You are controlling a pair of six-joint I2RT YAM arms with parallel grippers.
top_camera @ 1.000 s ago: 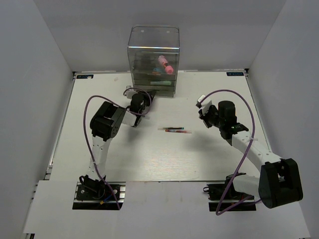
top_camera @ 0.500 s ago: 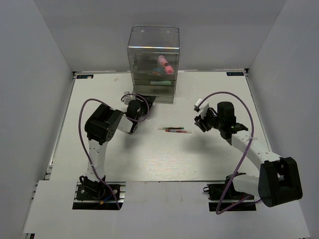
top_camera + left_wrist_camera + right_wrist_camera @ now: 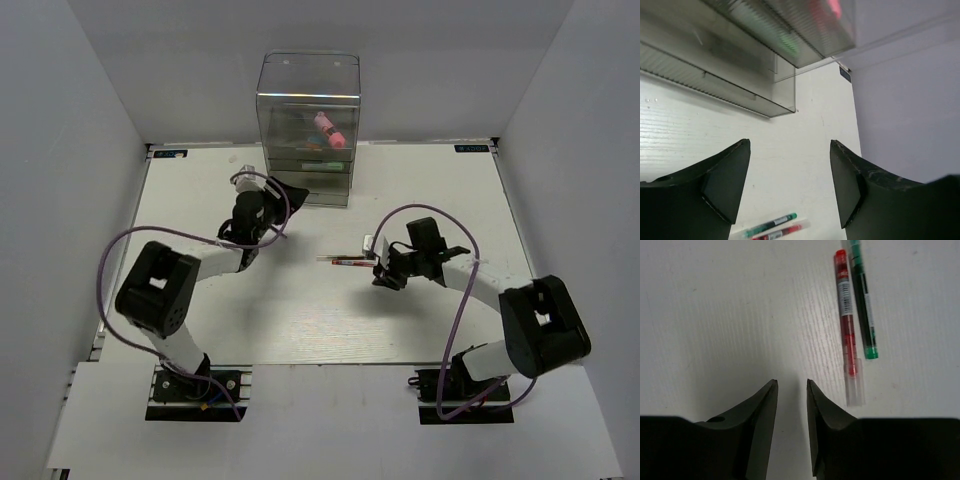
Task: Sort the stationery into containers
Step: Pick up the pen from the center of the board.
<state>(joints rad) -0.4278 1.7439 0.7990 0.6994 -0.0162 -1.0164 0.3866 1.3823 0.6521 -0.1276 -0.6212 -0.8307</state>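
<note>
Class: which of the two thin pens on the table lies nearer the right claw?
The thin red plastic pen; the thin green pen lies on its far side from the right claw.

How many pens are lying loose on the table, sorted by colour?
Red pen: 1
Green pen: 1
Total: 2, lying side by side on the white table.
A pink marker also shows inside the clear cabinet. The other things in there are too blurred to count.
</note>
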